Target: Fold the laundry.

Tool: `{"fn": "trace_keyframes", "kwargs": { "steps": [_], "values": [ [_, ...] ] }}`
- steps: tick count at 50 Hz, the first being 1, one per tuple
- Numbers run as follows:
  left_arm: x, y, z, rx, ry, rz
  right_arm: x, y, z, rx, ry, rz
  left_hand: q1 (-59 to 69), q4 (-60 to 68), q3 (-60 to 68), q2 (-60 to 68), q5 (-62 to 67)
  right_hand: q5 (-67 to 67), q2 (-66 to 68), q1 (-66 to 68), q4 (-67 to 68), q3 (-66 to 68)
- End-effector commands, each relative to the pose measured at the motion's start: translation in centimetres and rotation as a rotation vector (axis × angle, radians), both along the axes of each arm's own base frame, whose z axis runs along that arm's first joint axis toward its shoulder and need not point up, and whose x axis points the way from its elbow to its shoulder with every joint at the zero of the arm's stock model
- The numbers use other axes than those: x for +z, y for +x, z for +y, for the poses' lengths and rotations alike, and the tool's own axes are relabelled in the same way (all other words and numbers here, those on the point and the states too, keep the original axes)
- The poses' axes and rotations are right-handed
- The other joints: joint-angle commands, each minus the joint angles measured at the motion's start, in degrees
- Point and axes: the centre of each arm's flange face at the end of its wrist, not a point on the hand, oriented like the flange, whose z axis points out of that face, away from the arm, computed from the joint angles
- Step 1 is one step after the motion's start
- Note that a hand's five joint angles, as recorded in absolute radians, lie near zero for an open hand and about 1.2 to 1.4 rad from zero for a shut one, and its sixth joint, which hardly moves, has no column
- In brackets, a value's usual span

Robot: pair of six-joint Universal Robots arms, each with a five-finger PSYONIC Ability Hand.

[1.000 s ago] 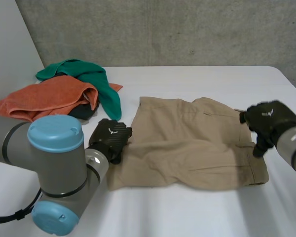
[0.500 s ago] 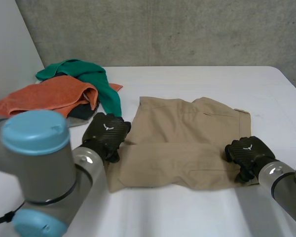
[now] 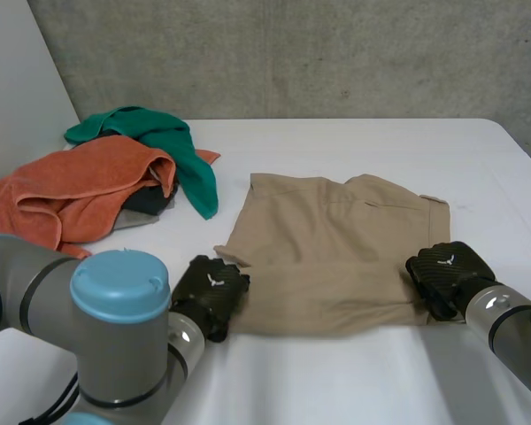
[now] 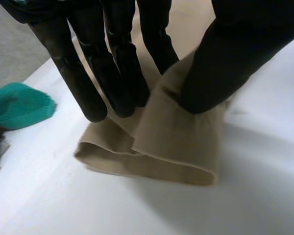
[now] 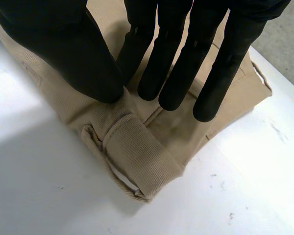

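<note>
Tan shorts [image 3: 336, 239] lie flat in the middle of the white table. My left hand [image 3: 211, 294] is at their near left corner. In the left wrist view, the thumb [image 4: 235, 58] and fingers [image 4: 112, 78] pinch a raised fold of the tan cloth [image 4: 171, 147]. My right hand [image 3: 444, 273] sits on the near right corner. There the thumb [image 5: 68, 54] and fingers [image 5: 186, 68] squeeze the bunched waistband corner [image 5: 137, 147] between them.
A pile of laundry lies at the far left: an orange towel [image 3: 80, 181], a green cloth [image 3: 173, 142] and a dark piece [image 3: 146, 202] under them. The green cloth [image 4: 17, 105] lies beyond my left hand's fingertips. A concrete wall stands behind the table.
My left hand slid from the shorts' left edge to their near left corner. My right hand came from the far right edge to the near right corner. Both closed on the cloth.
</note>
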Motion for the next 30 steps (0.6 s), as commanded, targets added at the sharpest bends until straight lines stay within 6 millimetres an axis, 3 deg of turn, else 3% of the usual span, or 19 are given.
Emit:
{"fn": "trace_keyframes", "kwargs": {
  "steps": [1,4,5,6,7,8,10,11,12,16,19,22,23,25,28,30],
  "values": [
    [4.3,0.3,-0.9,0.040,-0.114,0.083,2.8,-0.1,0.0,-0.006,-0.087,-0.005,15.13,13.81,14.13,13.82,14.95,13.08,12.51,16.13,11.45,12.01],
    [8.5,0.6,-0.2,0.028,-0.203,0.161,5.3,0.0,0.1,0.003,-0.155,-0.006,15.13,13.81,14.13,13.82,14.95,13.08,12.51,16.13,11.45,12.01],
    [9.7,0.7,0.1,0.024,-0.227,0.183,7.7,0.0,0.3,0.010,-0.208,0.002,15.13,13.81,14.13,13.82,14.95,13.08,12.51,16.13,11.45,12.01],
    [10.8,0.9,0.3,0.022,-0.250,0.203,8.7,0.0,0.4,0.013,-0.231,0.006,15.13,13.81,14.13,13.82,14.95,13.08,12.51,16.13,11.45,12.01],
    [13.4,1.3,0.8,0.023,-0.303,0.247,9.9,-0.1,0.6,0.015,-0.254,0.007,15.13,13.81,14.13,13.82,14.95,13.08,12.51,16.13,11.45,12.01],
    [14.7,1.5,1.1,0.023,-0.329,0.269,12.7,-0.3,0.8,0.014,-0.321,0.004,15.13,13.81,14.13,13.82,14.95,13.08,12.51,16.13,11.45,12.01],
    [17.1,1.9,1.5,0.021,-0.374,0.307,15.8,-0.4,1.2,0.011,-0.388,-0.008,15.13,13.81,14.13,13.82,14.95,13.08,12.51,16.13,11.45,12.01],
    [19.3,2.3,2.1,0.011,-0.408,0.340,17.2,-0.5,1.4,0.009,-0.423,-0.013,15.13,13.81,14.13,13.82,14.95,13.08,12.51,16.13,11.45,12.01],
    [20.4,2.5,2.3,0.001,-0.424,0.355,19.9,-0.6,1.8,0.007,-0.482,-0.025,15.13,13.81,14.13,13.82,14.95,13.08,12.51,16.13,11.45,12.01],
    [24.3,2.5,3.1,-0.059,-0.467,0.404,25.1,-0.7,2.6,0.002,-0.583,-0.045,15.13,13.81,14.13,13.82,14.95,13.08,12.51,16.13,11.45,12.01],
    [26.2,2.4,3.1,-0.085,-0.498,0.430,27.1,-0.7,2.8,0.002,-0.609,-0.050,15.13,13.81,14.13,13.82,14.95,13.08,12.51,16.13,11.45,12.01],
    [25.9,1.7,1.4,-0.070,-0.493,0.417,26.7,-0.5,2.0,0.006,-0.580,-0.047,15.13,13.81,14.13,13.82,14.95,13.08,12.51,16.13,11.45,12.01],
    [25.4,1.5,0.7,-0.062,-0.480,0.405,25.6,-0.3,1.1,0.010,-0.539,-0.040,15.13,13.81,14.13,13.82,14.95,13.08,12.51,16.13,11.45,12.01],
    [23.0,0.8,-1.3,-0.046,-0.422,0.357,24.1,0.1,0.3,0.017,-0.480,-0.035,15.13,13.81,14.13,13.82,14.95,13.08,12.51,16.13,11.45,12.01],
    [20.4,0.3,-2.8,-0.030,-0.357,0.308,20.7,0.8,-0.6,0.024,-0.355,-0.037,15.13,13.81,14.13,13.82,14.95,13.08,12.51,16.13,11.45,12.01],
    [18.0,-0.1,-3.5,-0.024,-0.299,0.269,18.5,1.6,-0.3,0.026,-0.257,-0.077,15.13,13.81,14.13,13.82,14.95,-7.24,-7.81,-4.19,-8.87,-8.31]
  ]
}}
